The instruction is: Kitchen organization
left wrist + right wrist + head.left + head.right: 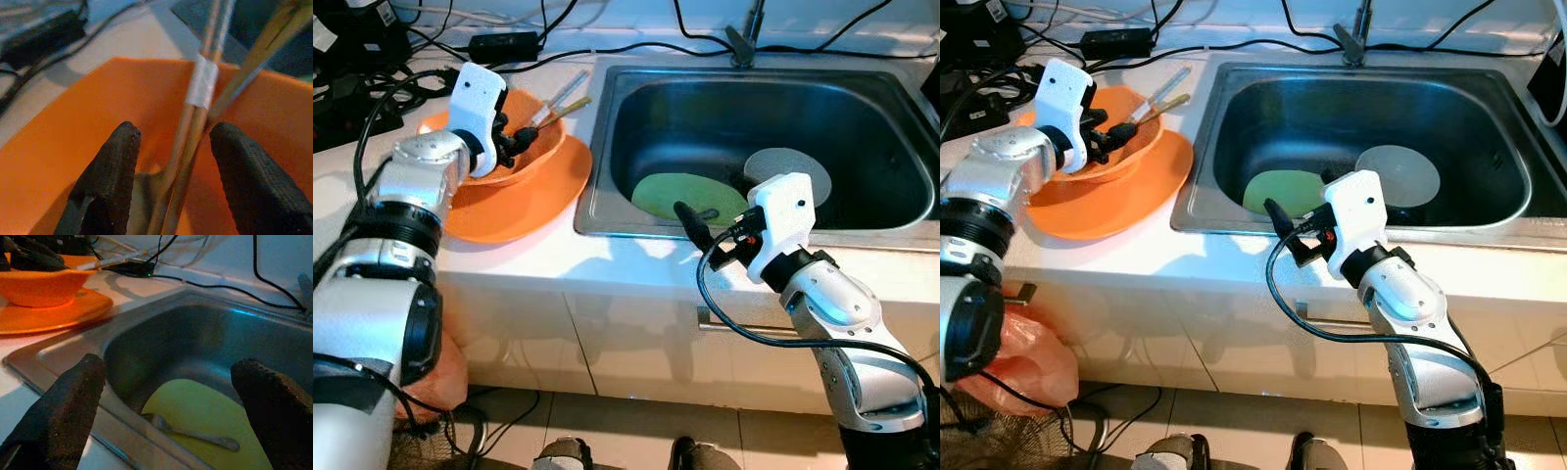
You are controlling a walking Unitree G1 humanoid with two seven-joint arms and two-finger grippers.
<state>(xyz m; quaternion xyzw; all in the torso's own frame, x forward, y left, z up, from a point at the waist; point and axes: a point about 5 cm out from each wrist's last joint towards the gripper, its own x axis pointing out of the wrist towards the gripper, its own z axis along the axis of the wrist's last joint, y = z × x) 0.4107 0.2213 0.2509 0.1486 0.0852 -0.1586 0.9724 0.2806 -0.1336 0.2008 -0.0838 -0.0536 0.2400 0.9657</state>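
Note:
An orange bowl sits on an orange plate on the white counter, left of the sink. Chopsticks lean in the bowl and stick out over its far rim. My left gripper reaches into the bowl, open, with the chopsticks between its fingers. In the steel sink lie a green plate with a fork on it and a grey plate. My right gripper hovers open over the sink's front rim, above the green plate.
Black cables and a power adapter run along the back of the counter. The faucet base stands behind the sink. An orange bag sits on a mesh bin at the left, in front of the cabinet.

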